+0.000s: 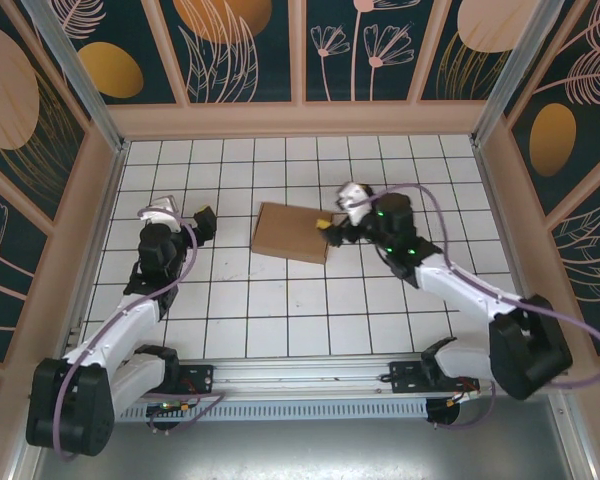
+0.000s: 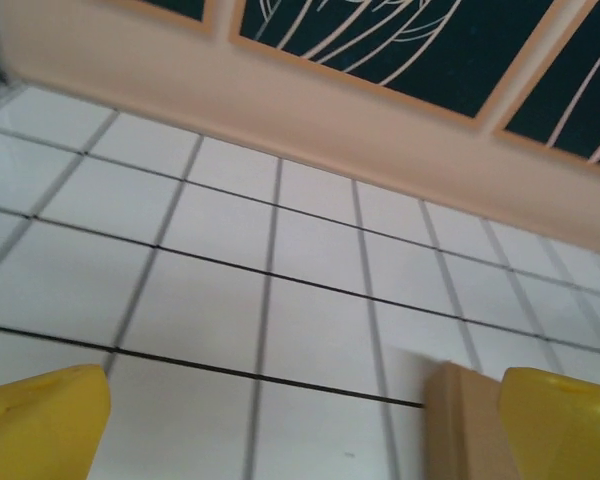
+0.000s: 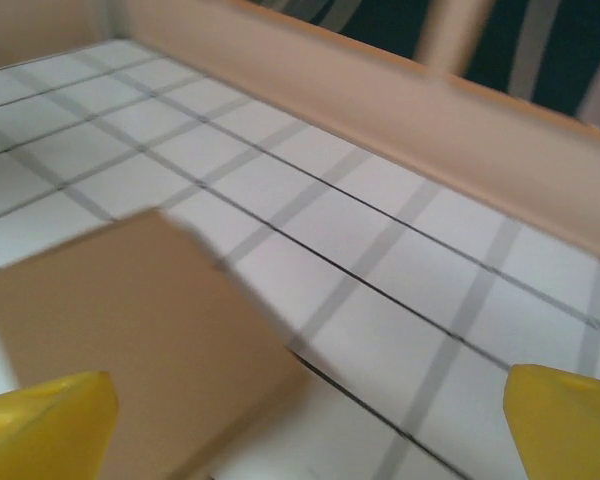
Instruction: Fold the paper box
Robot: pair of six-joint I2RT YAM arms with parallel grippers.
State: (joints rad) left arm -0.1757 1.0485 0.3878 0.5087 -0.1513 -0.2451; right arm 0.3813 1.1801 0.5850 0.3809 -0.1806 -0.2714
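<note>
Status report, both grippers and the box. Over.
Left gripper open, clear of paper box. Right gripper open at its edge. Box folded, flat on tiles. Nothing in the way.

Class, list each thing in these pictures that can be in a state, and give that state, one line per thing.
paper box: folded into a flat closed rectangle, lying on the table between the arms
left gripper: open, empty, off to the box's left, apart from it
right gripper: open, holding nothing, at the box's right edge
</note>
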